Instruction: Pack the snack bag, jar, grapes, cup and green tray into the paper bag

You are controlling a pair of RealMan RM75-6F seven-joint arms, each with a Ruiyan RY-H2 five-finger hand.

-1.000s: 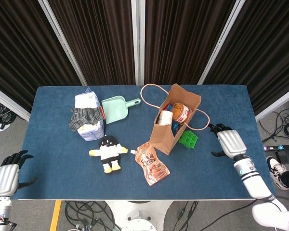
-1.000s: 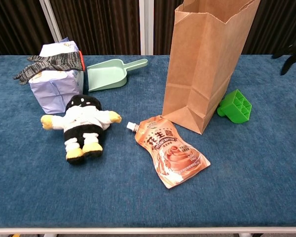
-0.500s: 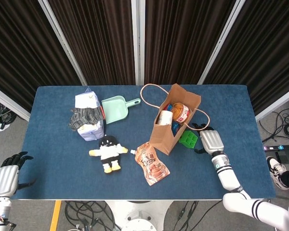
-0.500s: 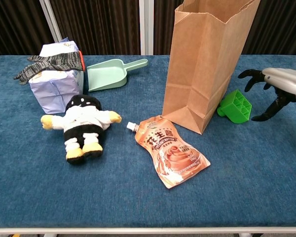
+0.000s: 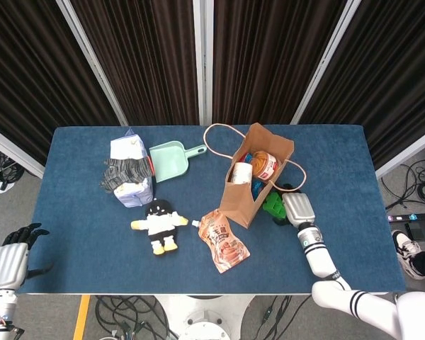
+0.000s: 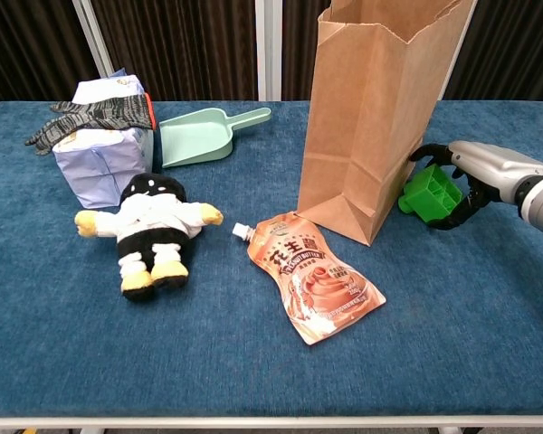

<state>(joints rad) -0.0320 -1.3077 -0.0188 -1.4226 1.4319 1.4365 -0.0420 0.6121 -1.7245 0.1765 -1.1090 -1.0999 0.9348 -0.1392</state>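
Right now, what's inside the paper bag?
From above, the paper bag shows a jar, a white cup and something blue. Anything deeper is hidden by its walls.

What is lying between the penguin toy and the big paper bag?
The snack bag lies on the table between the penguin toy and the paper bag, near the bag's bottom corner. Both views show it, the chest view most clearly.

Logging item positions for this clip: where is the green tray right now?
The green tray lies on the table at the right foot of the paper bag, with the right hand closing around it.
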